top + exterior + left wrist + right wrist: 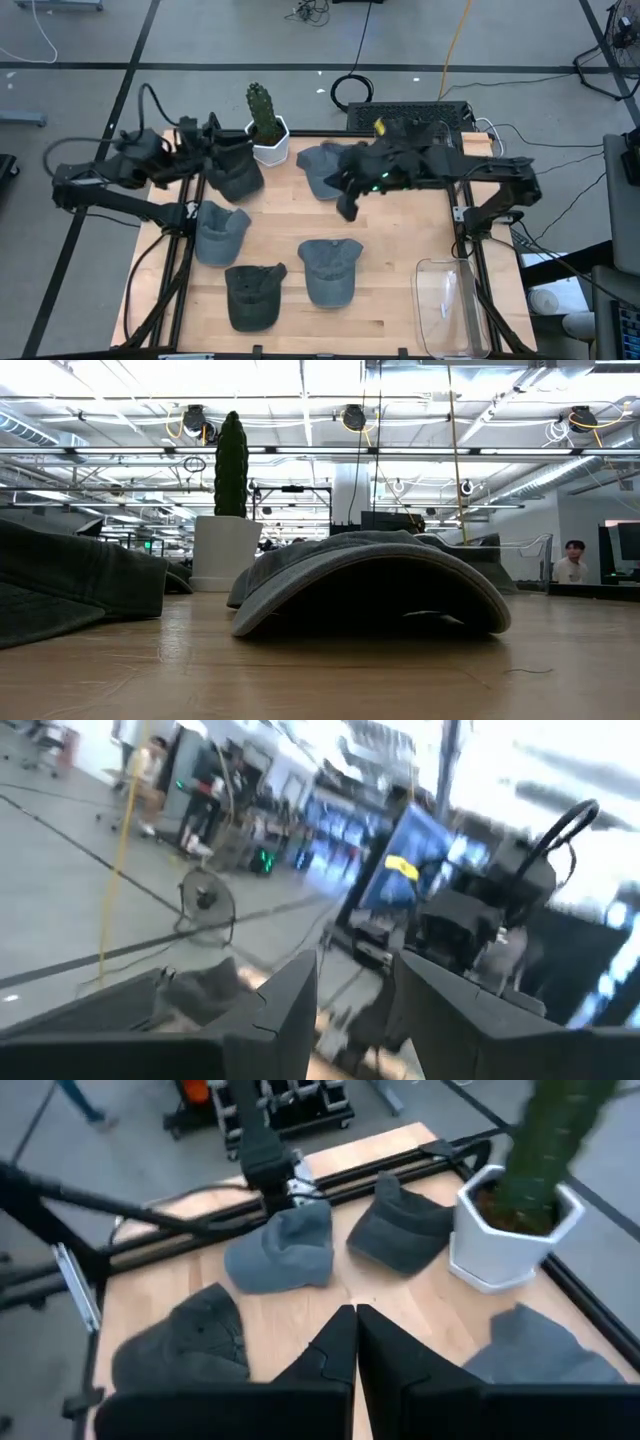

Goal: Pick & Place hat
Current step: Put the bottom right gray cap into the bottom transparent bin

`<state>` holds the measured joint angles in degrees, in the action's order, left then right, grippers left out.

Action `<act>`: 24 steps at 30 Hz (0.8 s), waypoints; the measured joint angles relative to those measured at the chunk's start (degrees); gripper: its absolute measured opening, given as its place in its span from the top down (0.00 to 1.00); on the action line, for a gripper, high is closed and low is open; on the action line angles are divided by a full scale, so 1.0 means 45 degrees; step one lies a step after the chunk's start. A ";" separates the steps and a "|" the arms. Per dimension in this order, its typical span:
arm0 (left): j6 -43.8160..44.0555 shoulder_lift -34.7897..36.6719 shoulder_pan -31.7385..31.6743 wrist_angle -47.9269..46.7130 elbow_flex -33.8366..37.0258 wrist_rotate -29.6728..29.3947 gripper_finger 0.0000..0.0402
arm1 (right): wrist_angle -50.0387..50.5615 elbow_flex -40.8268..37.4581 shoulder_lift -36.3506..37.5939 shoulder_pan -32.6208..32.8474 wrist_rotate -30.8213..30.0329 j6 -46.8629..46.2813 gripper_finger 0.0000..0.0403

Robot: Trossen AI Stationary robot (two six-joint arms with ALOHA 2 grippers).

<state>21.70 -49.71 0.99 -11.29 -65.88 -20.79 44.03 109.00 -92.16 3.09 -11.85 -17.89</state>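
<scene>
Hat [233,175], dark, lay on the table below the left gripper's [222,150] empty, part-open fingers by the cactus. Right gripper [355,1315] hovered shut.

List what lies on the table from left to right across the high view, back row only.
Dark charcoal cap under the left hand → green cactus in a white hexagonal pot → blue-grey cap → right hand, shut, over the table.

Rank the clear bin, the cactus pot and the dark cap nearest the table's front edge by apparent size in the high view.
1. clear bin
2. dark cap
3. cactus pot
The overhead camera keeps nearness from skewing this much.
</scene>
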 joint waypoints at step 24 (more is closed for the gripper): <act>-0.0559 -0.1799 0.1841 -0.9316 -0.3736 0.2637 0.63 | -0.1488 -0.2755 -0.2878 0.2182 0.3690 -0.2278 0.85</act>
<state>19.18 -57.81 9.27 -53.21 -82.70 -8.93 37.34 96.60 -105.11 12.91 4.75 -28.14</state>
